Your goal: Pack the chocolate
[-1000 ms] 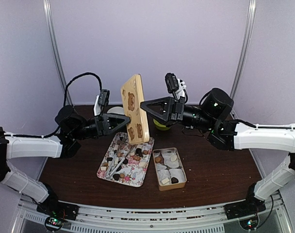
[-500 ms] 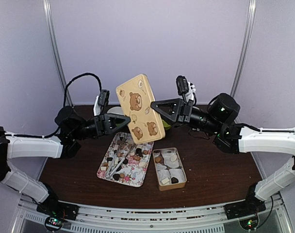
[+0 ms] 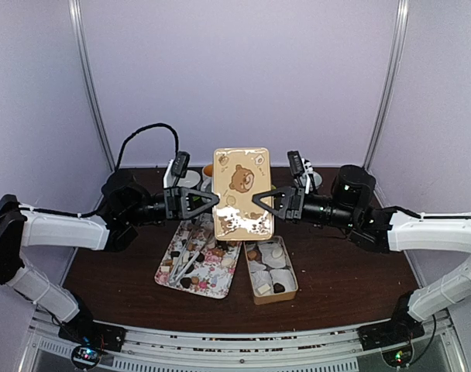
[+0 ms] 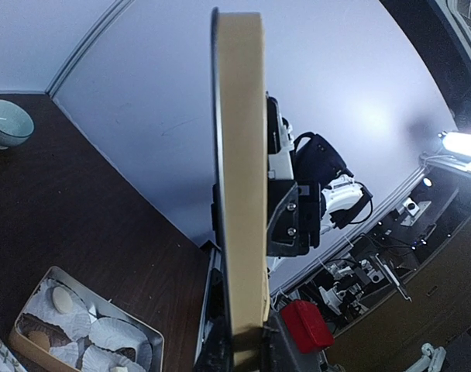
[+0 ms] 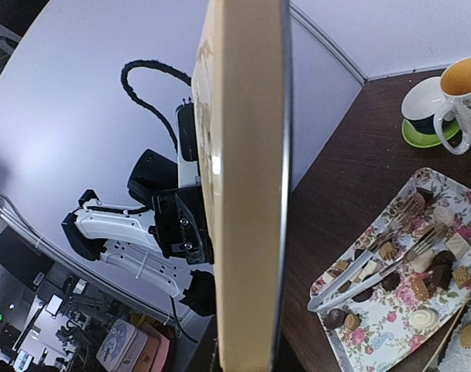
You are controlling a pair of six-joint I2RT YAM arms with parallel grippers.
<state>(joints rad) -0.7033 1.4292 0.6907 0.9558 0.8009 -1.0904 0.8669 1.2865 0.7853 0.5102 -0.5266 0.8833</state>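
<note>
Swung round and lowered since a second ago, the bear-print lid (image 3: 242,194) now shows its printed face to the top camera, above the far ends of the floral tray (image 3: 211,288) and the open tin (image 3: 276,299). The left gripper (image 3: 214,200) clamps its left edge and the right gripper (image 3: 256,198) its right edge. Chocolate (image 3: 186,283) lies on the tray beside the tongs (image 3: 187,263), with more in the tin to the right.
</note>
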